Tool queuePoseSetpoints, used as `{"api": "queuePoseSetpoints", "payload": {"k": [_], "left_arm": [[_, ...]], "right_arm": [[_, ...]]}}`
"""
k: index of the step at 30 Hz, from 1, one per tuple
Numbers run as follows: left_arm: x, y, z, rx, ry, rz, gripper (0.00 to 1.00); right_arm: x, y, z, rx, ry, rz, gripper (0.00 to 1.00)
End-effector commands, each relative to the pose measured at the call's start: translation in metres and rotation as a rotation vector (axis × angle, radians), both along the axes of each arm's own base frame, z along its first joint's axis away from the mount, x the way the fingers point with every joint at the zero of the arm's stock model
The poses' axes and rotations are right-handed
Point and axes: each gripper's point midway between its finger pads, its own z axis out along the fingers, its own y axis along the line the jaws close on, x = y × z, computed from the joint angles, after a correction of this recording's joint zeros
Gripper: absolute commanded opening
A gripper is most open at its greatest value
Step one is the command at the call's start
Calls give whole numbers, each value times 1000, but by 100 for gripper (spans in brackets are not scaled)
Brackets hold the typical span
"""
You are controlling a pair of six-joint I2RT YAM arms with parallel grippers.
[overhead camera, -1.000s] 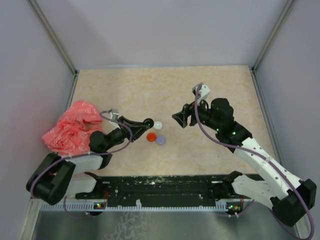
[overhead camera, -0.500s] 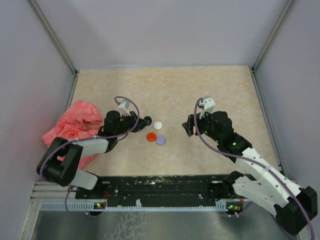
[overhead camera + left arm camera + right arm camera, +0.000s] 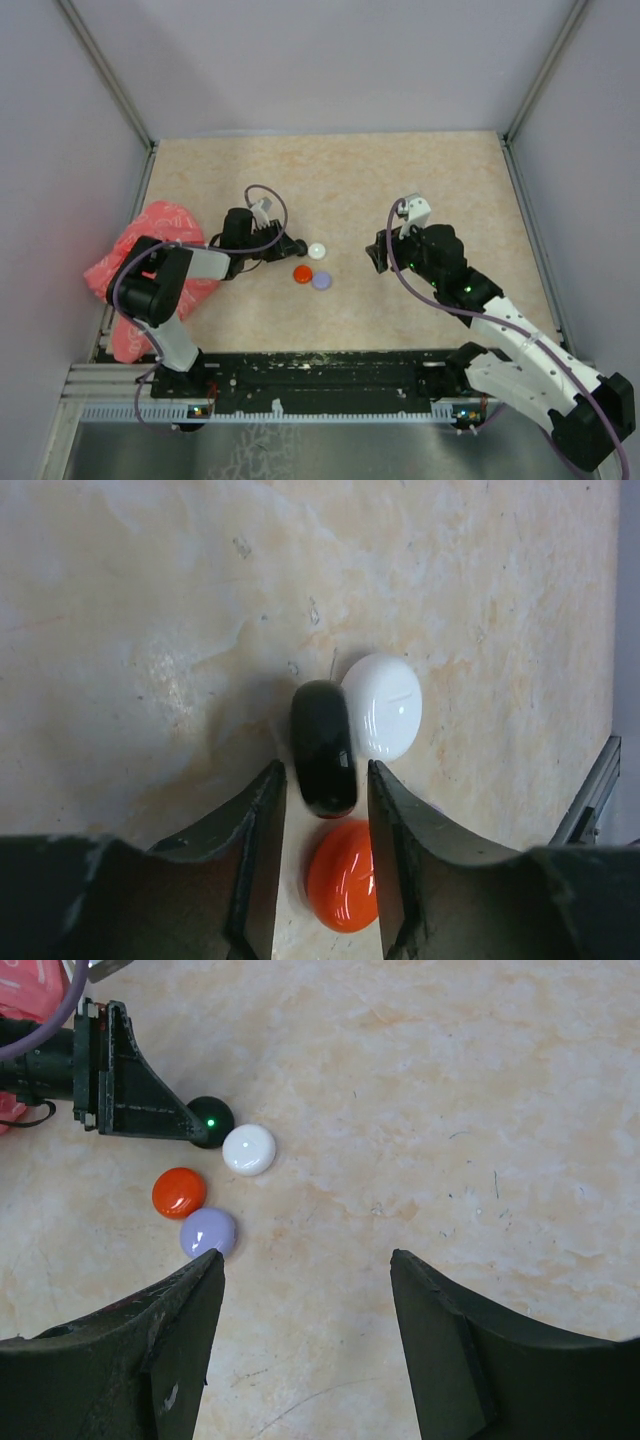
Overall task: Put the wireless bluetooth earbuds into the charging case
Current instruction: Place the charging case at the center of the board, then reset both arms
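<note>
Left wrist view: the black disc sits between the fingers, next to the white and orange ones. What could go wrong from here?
The black disc looks tipped on edge against the white disc, with the left end effector only loosely around it; it may topple or roll away. The orange disc shows between the same jaws, so closing or lowering could knock it. The white disc looks to touch the black one, so a pull might shift it too.

No legible text, label, brand, number or sign on anything in view.
</note>
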Motion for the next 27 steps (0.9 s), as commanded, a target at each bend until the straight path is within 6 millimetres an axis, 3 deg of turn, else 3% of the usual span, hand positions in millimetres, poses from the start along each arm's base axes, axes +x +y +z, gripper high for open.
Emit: {"api": "queuePoseSetpoints", "payload": {"k": [1,6,11,14,21,27], "left_arm": [[-17,0,-14,-10,95,-33,46],[-22,4,-6,9,89,-29,53],[-22,22,22,78,12,26,61],[-23,35,41,124,-24,76,72],[-35,75,107,262,-137,180,99],[-62,117,183,329,-361,296,100]], "right_arm": [[6,0,24,35,-80,-8,67],[5,0,28,38,-74,-2,67],[3,-7,33,40,-60,-39,68],[4,-16,27,15,-16,-97,69],[-3,-27,10,-7,117,-177,76],[-7,-40,22,47,93,-252,82]]}}
